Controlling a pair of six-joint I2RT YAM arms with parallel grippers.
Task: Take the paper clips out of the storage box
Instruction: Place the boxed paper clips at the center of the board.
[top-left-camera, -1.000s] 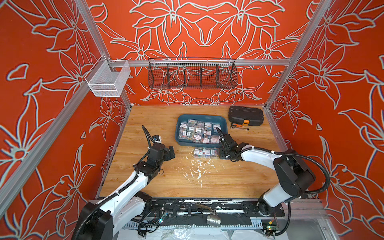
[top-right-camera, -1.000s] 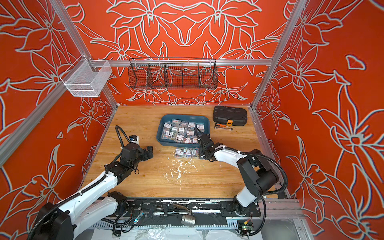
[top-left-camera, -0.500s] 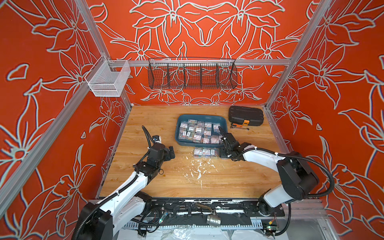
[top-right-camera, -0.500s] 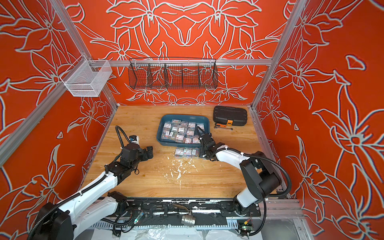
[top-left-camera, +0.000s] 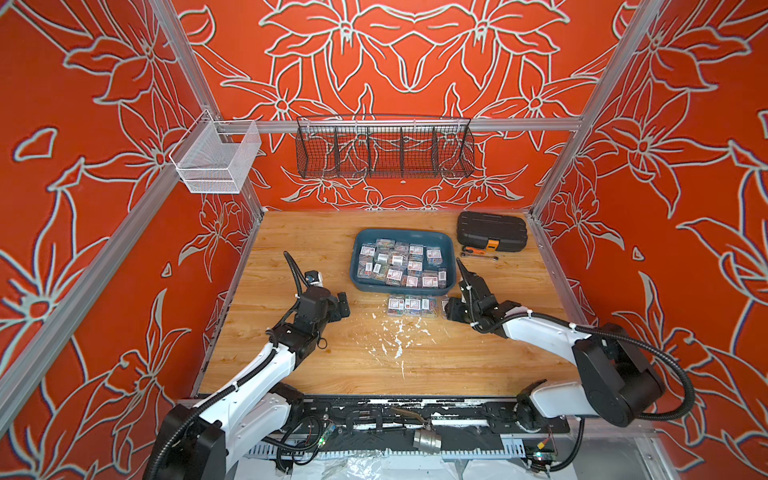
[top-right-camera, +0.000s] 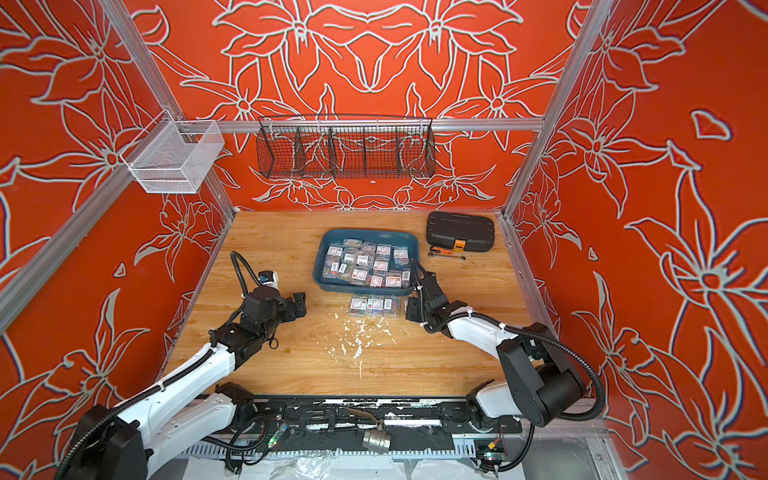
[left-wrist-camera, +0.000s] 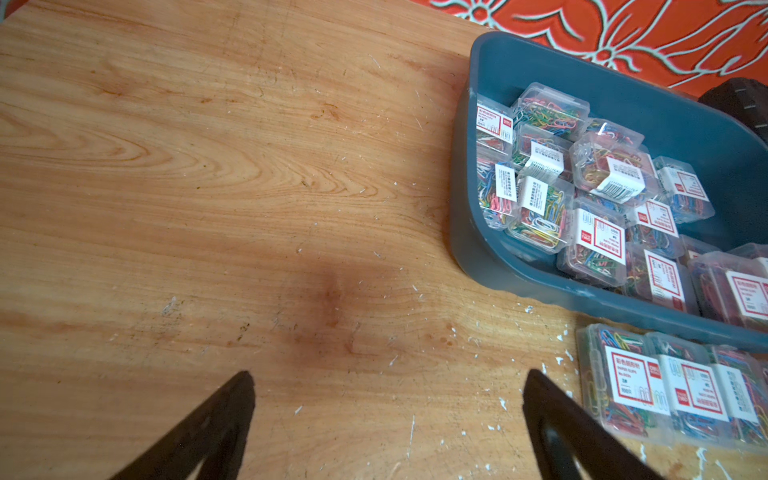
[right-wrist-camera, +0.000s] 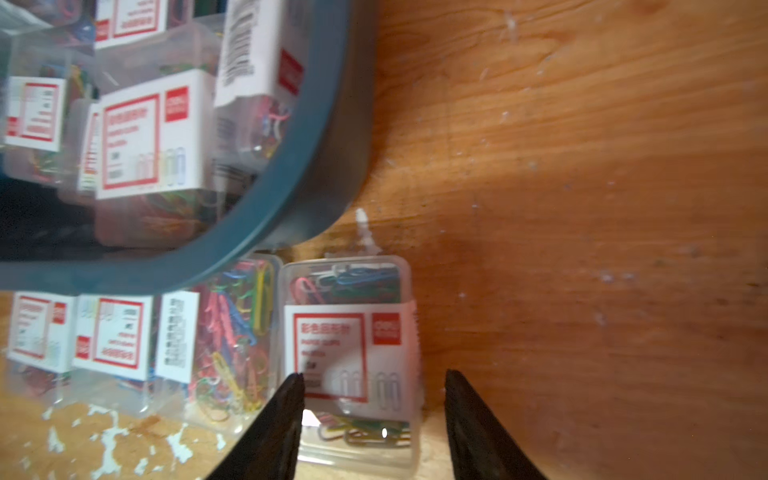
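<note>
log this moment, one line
left gripper open, empty | right gripper jaws apart over clip box on table | tray not yet emptied

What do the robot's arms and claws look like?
The left arm and right arm have white shells, black joints and black ribbed cables looping alongside. The left gripper and right gripper each have two black pointed fingers.

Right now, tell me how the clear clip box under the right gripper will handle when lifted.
The clip box looks like rigid plastic, so it should keep shape in the right gripper. Its smooth walls may slip. Flat and packed with clips, it is probably dense and unlikely to roll.
</note>
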